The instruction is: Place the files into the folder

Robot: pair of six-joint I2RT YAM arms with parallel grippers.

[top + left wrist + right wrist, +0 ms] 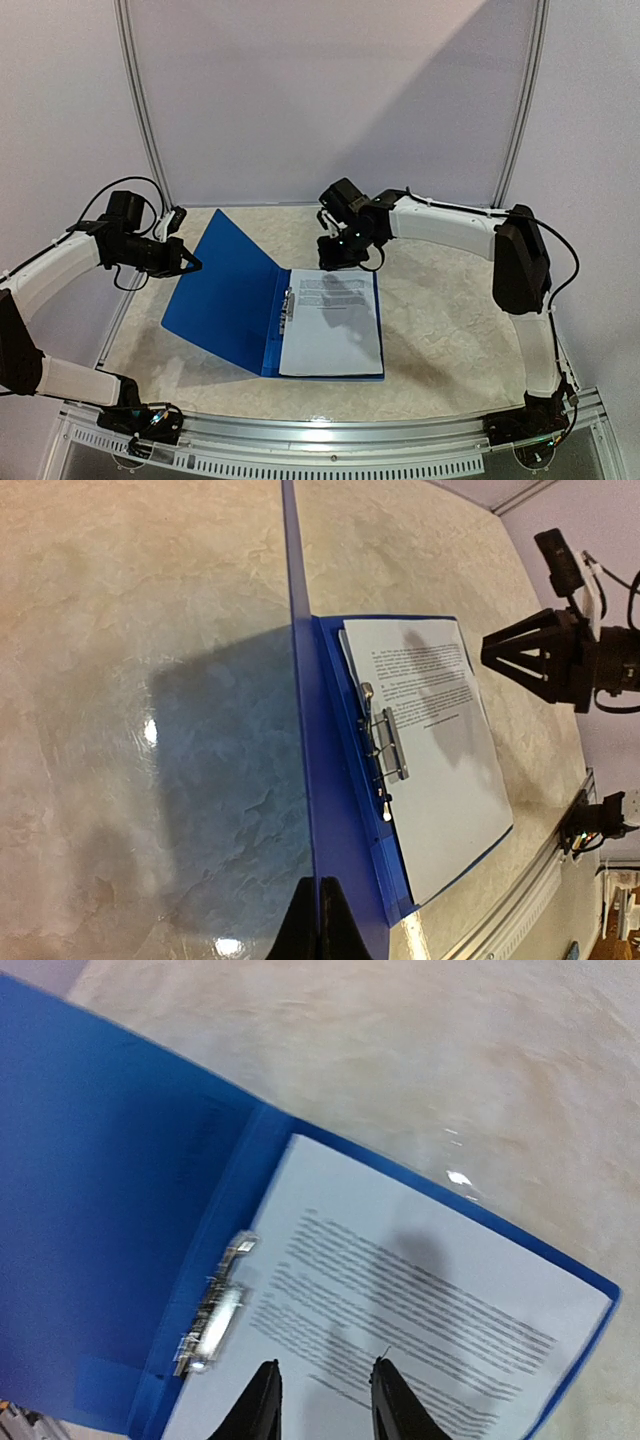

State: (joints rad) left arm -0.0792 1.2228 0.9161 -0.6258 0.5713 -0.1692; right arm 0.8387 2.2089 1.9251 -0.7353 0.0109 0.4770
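The blue folder [225,290] lies open on the table with its left cover raised at a slant. My left gripper [190,263] is shut on that cover's outer edge; in the left wrist view the thin blue edge [300,730] runs straight into the closed fingertips [322,900]. The files [333,320], white sheets with black text, lie flat on the folder's right half, beside the metal clip [385,745] at the spine. My right gripper [338,262] hovers over the sheets' far end. Its jaws [325,1380] are open with nothing between them, and the printed page [420,1290] shows below.
The marble-patterned tabletop [450,330] surrounds the folder. A metal rail [330,430] runs along the near edge between the arm bases. White walls and curved frame tubes [140,110] stand behind.
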